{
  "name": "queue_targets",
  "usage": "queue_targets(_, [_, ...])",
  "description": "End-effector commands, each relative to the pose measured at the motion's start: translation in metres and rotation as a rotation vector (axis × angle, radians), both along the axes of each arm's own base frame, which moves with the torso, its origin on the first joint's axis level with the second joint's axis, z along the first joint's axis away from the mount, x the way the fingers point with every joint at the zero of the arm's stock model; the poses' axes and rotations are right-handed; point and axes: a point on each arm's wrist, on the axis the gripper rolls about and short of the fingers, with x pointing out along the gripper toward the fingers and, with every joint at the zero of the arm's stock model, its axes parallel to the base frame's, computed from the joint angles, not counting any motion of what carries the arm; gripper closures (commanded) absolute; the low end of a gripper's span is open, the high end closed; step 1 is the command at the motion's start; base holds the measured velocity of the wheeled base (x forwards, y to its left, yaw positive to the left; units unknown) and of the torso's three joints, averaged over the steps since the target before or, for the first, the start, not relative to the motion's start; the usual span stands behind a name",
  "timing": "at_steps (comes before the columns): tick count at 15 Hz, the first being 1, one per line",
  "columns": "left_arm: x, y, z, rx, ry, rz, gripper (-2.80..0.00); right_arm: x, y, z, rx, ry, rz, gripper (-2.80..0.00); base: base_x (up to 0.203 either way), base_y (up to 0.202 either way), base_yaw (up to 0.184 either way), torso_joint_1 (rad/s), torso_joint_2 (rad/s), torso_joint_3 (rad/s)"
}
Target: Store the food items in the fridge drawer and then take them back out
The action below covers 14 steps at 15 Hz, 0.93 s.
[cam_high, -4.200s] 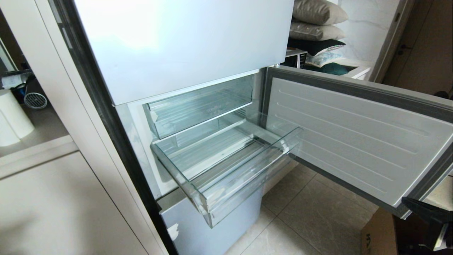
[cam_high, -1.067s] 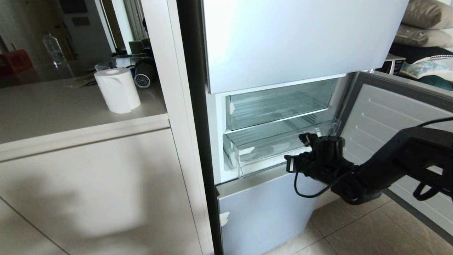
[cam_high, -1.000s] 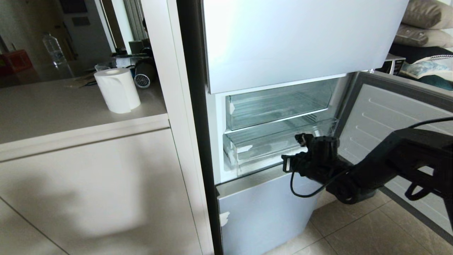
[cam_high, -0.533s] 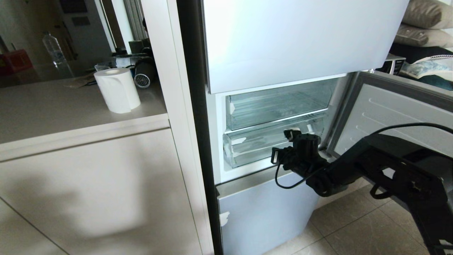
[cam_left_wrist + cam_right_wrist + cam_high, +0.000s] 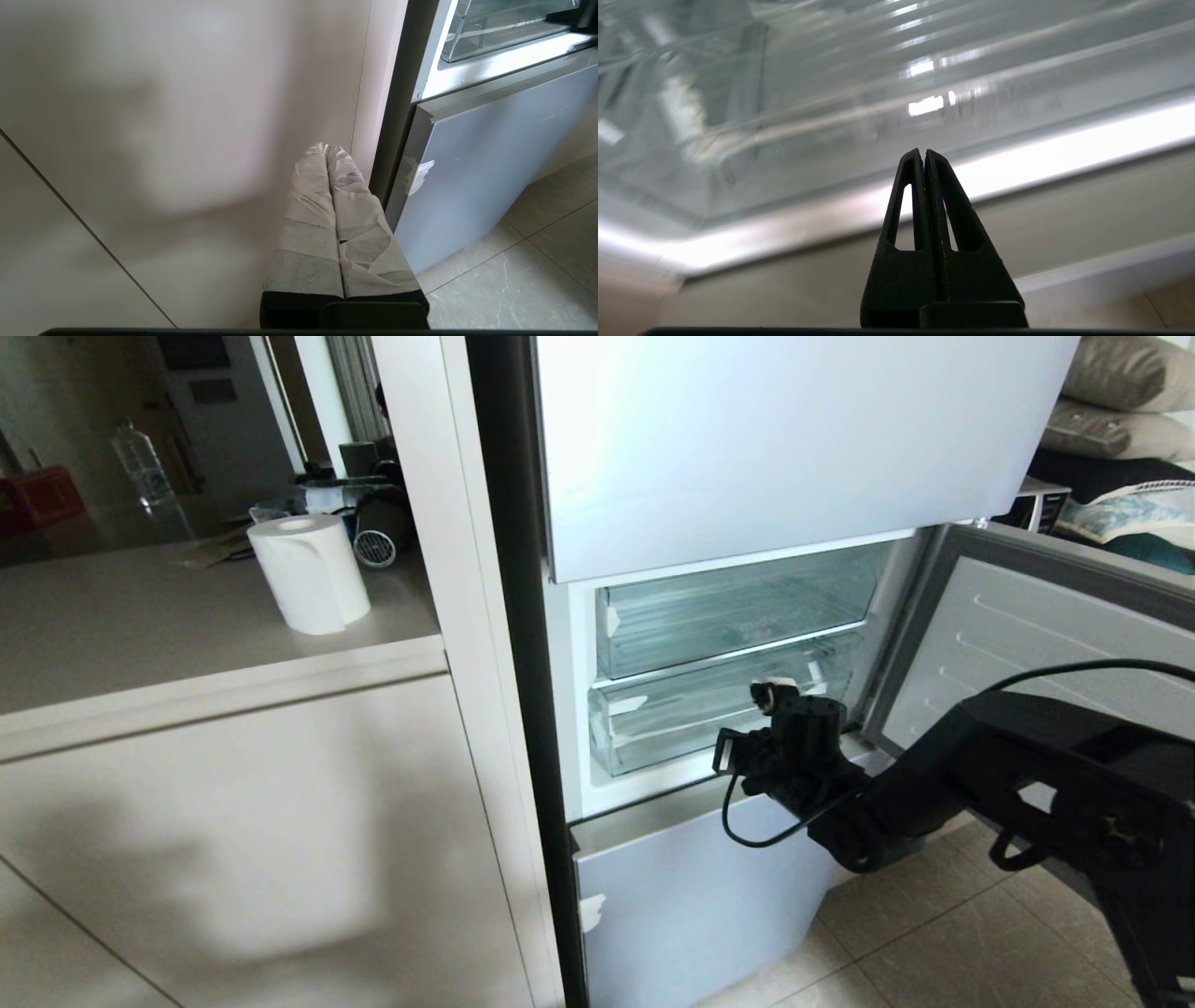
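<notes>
The fridge [image 5: 803, 439] stands with its middle door [image 5: 1055, 644] swung open to the right. The fridge drawer [image 5: 691, 723] sits pushed in below a shallower clear drawer [image 5: 738, 611]; it looks empty. My right gripper [image 5: 767, 693] is shut, its tips at the drawer's clear front; the right wrist view shows the shut right gripper [image 5: 924, 151] against the ribbed drawer [image 5: 831, 93]. My left gripper [image 5: 327, 147], with taped fingers, is shut and parked low beside the beige cabinet, near the fridge's lower panel [image 5: 490, 154]. No food items are in view.
A beige counter [image 5: 187, 635] left of the fridge holds a paper roll [image 5: 308, 574], a water bottle [image 5: 140, 462] and small clutter. Pillows [image 5: 1120, 383] are stacked behind the open door. Tiled floor [image 5: 934, 933] lies below my right arm.
My right gripper has moved left and toward the fridge, and the fridge drawer has slid back in. Since the oldest frame the camera has shifted; the drawer then stood pulled far out.
</notes>
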Motion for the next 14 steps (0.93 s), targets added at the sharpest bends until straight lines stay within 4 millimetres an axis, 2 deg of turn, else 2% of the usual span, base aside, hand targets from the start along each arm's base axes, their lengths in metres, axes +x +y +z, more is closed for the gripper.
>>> queue_targets(1, [0.000,0.000,0.000,0.000,0.001,0.000,0.00,-0.047,-0.011,0.056,0.022,-0.045,0.017,0.00,0.000,0.000,0.000,0.000,0.00,0.000])
queue_targets(3, [0.000,0.000,0.000,0.000,0.001,0.000,0.00,-0.097,-0.027,0.096,0.038,-0.081,0.030,0.00,0.000,0.000,0.000,0.000,0.00,0.000])
queue_targets(6, [0.000,0.000,0.000,0.000,0.001,0.000,0.00,-0.187,-0.064,0.155,0.080,-0.189,0.035,0.00,0.000,0.000,0.000,0.000,0.00,0.000])
queue_targets(8, [0.000,0.000,0.000,0.000,0.001,0.000,0.00,-0.251,-0.097,0.177,0.105,-0.270,0.010,0.00,0.000,0.000,0.000,0.000,0.00,0.000])
queue_targets(9, [0.000,0.000,0.000,0.000,0.001,0.000,0.00,-0.282,-0.115,0.181,0.110,-0.311,-0.025,0.00,0.000,0.000,0.000,0.000,0.00,0.000])
queue_targets(11, [0.000,0.000,0.000,0.000,0.001,0.000,0.00,-0.333,-0.142,0.174,0.105,-0.365,-0.117,0.00,0.000,0.000,0.000,0.000,0.00,0.000])
queue_targets(13, [0.000,0.000,0.000,0.000,0.001,0.000,0.00,-0.376,-0.157,0.153,0.078,-0.376,-0.196,0.00,0.000,0.000,0.000,0.000,0.00,0.000])
queue_targets(14, [0.000,0.000,0.000,0.000,0.001,0.000,0.00,-0.390,-0.160,0.138,0.052,-0.350,-0.220,0.00,0.000,0.000,0.000,0.000,0.00,0.000])
